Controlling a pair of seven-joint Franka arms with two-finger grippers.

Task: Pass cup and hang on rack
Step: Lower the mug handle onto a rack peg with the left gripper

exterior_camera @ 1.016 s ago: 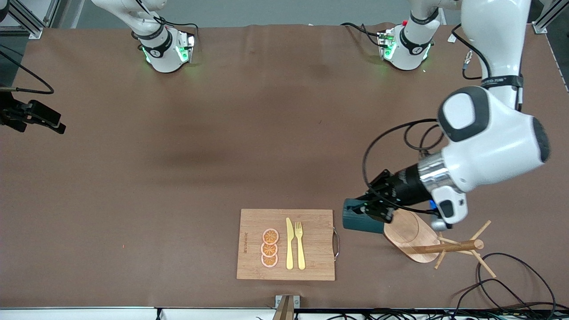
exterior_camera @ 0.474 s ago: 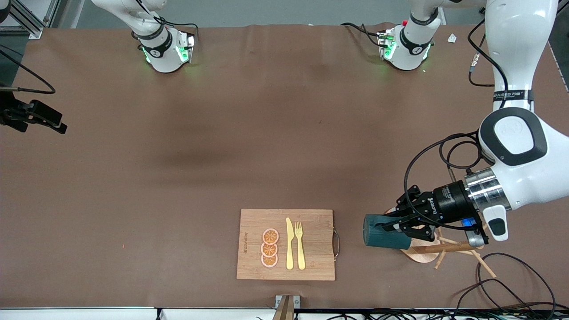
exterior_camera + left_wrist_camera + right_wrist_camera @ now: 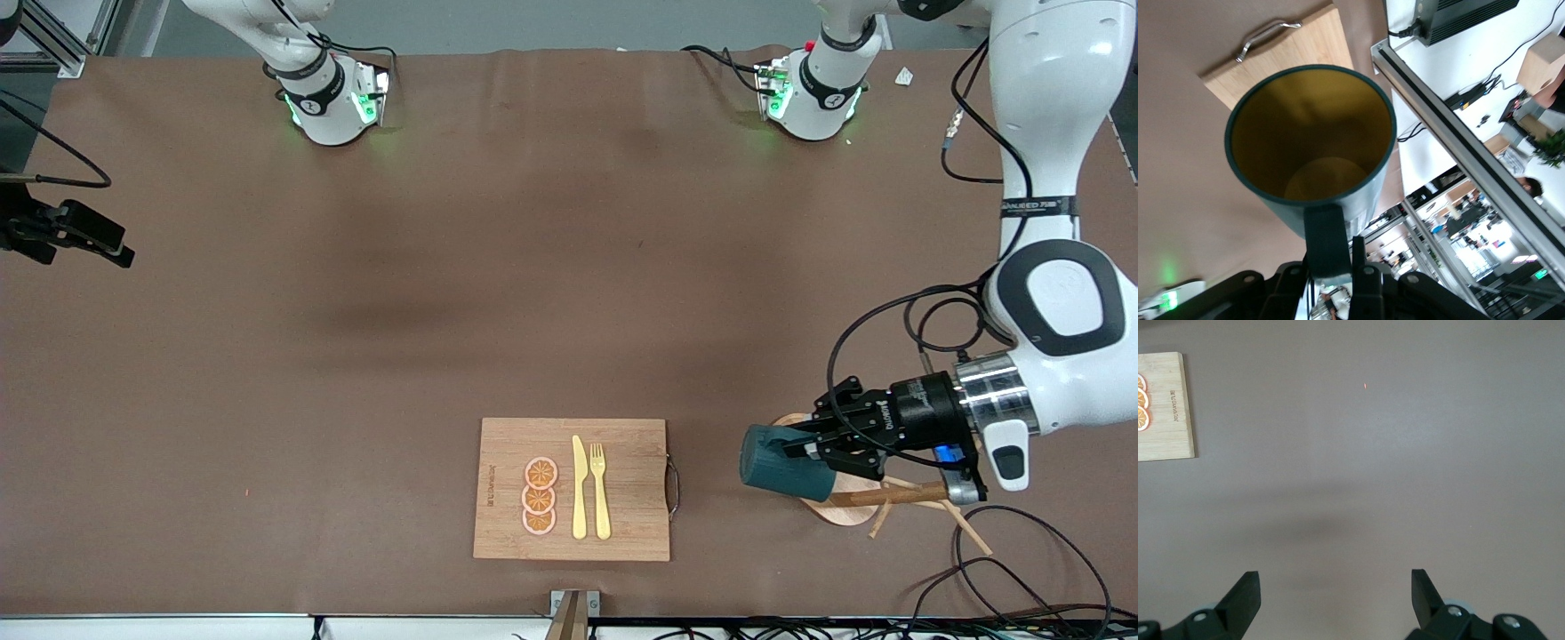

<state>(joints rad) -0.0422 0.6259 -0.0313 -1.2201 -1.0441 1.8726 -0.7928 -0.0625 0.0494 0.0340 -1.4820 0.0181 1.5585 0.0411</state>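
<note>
The dark teal cup (image 3: pixel 782 471) is held on its side in the air, over the edge of the rack's oval base (image 3: pixel 840 510). My left gripper (image 3: pixel 813 449) is shut on the cup's loop handle. In the left wrist view the cup (image 3: pixel 1311 133) shows its yellowish-tan inside, with the handle (image 3: pixel 1326 240) clamped in the gripper (image 3: pixel 1338 257). The wooden rack's post (image 3: pixel 898 495) and thin pegs (image 3: pixel 969 533) lie partly hidden under the left wrist. My right gripper (image 3: pixel 1335 583) is open and empty over bare table; it is at the far left edge of the front view.
A bamboo cutting board (image 3: pixel 573 489) with orange slices (image 3: pixel 540 496), a yellow knife (image 3: pixel 579 487) and a fork (image 3: pixel 600 489) lies near the front edge; its handle end shows in the left wrist view (image 3: pixel 1291 53). Black cables (image 3: pixel 1022 560) lie by the rack.
My left arm has swung toward its own end of the table, carrying the cup sideways from beside the rack's base to over its edge, closer to the post.
</note>
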